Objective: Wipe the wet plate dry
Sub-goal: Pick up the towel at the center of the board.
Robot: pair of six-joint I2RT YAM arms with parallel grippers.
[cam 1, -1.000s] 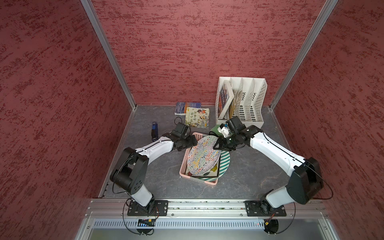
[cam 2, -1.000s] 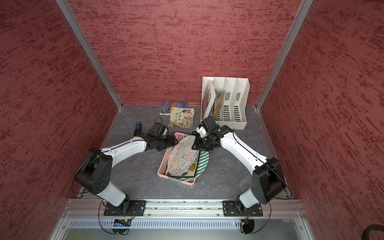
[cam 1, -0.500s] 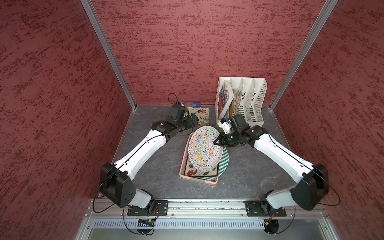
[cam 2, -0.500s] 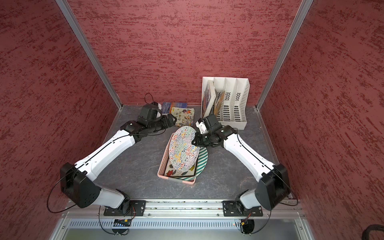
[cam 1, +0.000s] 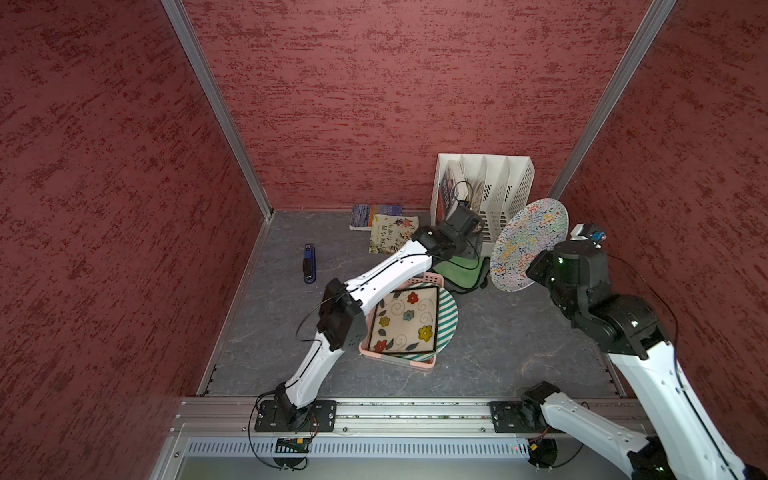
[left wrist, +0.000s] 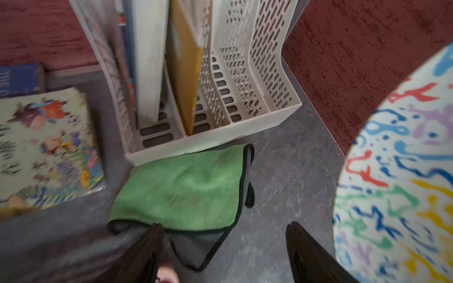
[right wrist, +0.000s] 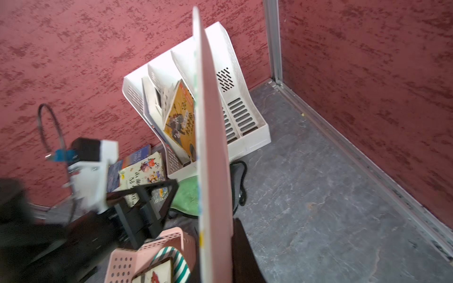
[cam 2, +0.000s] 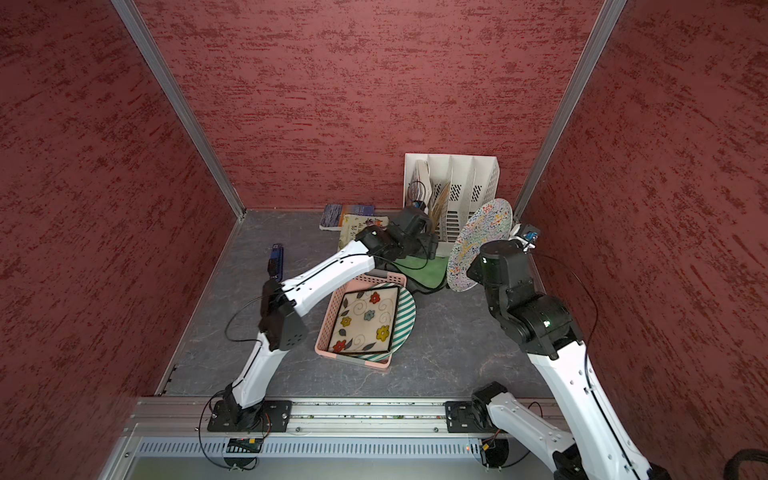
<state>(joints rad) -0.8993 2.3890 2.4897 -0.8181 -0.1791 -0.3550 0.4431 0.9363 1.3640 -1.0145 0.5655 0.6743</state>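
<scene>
Holding: speckled plate (cam 1: 528,246), clamped at its lower rim by my right gripper (cam 1: 535,272), now raised on edge, clear of the pink basket (cam 1: 399,359) and just beside the file rack (cam 1: 511,183). A second ago it lay tilted over that basket, so it is now free for wiping. My left gripper (left wrist: 223,229), jaws spread and empty, has swung from the basket to hover over the green cloth (left wrist: 186,188) lying before the rack; with the cloth not yet taken, I judge drying not begun.
</scene>
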